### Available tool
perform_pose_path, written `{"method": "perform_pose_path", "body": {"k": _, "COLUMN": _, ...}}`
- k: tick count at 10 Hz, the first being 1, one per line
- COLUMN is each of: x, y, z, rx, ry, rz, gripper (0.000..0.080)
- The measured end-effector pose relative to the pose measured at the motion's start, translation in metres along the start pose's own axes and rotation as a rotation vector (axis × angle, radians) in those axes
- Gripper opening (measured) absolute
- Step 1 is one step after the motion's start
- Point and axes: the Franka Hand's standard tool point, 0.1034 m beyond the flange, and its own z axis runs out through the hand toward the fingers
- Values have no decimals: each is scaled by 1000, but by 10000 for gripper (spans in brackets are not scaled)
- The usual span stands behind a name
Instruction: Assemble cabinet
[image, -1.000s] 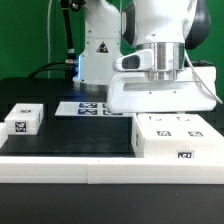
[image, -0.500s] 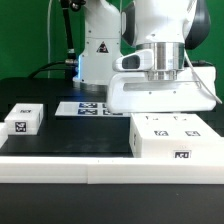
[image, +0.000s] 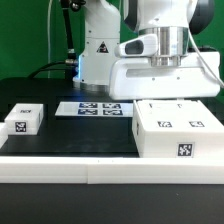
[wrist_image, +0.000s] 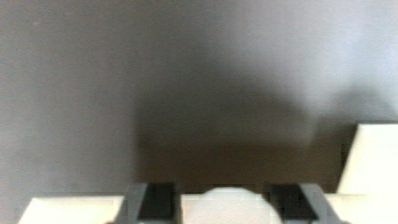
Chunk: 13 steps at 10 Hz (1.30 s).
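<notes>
The cabinet (image: 180, 130), a large white box with square tags on its top and front, sits on the black table at the exterior view's right. My gripper's white hand (image: 165, 78) is right above its back edge, and the fingertips are hidden behind the box. In the wrist view my gripper (wrist_image: 226, 206) shows two dark fingers (wrist_image: 157, 205) on either side of a rounded white part, with the cabinet's white surface (wrist_image: 71, 212) beneath. The jaws are partly open and closing.
A small white tagged block (image: 22, 120) lies at the exterior view's left. The marker board (image: 95, 108) lies flat in the middle, in front of the robot base (image: 98, 50). A long low white rail (image: 60, 166) edges the table's front.
The hand has moved slightly up. The cabinet has moved with it, now looking larger and taller.
</notes>
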Motion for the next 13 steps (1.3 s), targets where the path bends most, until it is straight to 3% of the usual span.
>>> {"method": "perform_pose_path", "body": {"k": 2, "x": 7, "y": -3, "z": -29, "rx": 8, "ry": -27, "rz": 0, "gripper": 218}}
{"method": "perform_pose_path", "body": {"k": 3, "x": 9, "y": -3, "z": -36, "rx": 10, "ry": -39, "rz": 0, "gripper": 218}}
{"method": "perform_pose_path", "body": {"k": 6, "x": 4, "y": -2, "z": -28, "rx": 7, "ry": -51, "rz": 2, "gripper": 218}}
{"method": "perform_pose_path", "body": {"k": 7, "x": -4, "y": 3, "z": -19, "rx": 6, "ry": -81, "rz": 20, "gripper": 218}}
{"method": "perform_pose_path", "body": {"k": 9, "x": -13, "y": -2, "z": -27, "rx": 10, "ry": -200, "rz": 25, "gripper": 218}}
{"method": "perform_pose_path", "body": {"k": 11, "x": -4, "y": -3, "z": -37, "rx": 13, "ry": -201, "rz": 30, "gripper": 218}}
{"method": "perform_pose_path", "body": {"k": 13, "x": -9, "y": -3, "z": -32, "rx": 11, "ry": -215, "rz": 30, "gripper": 218}}
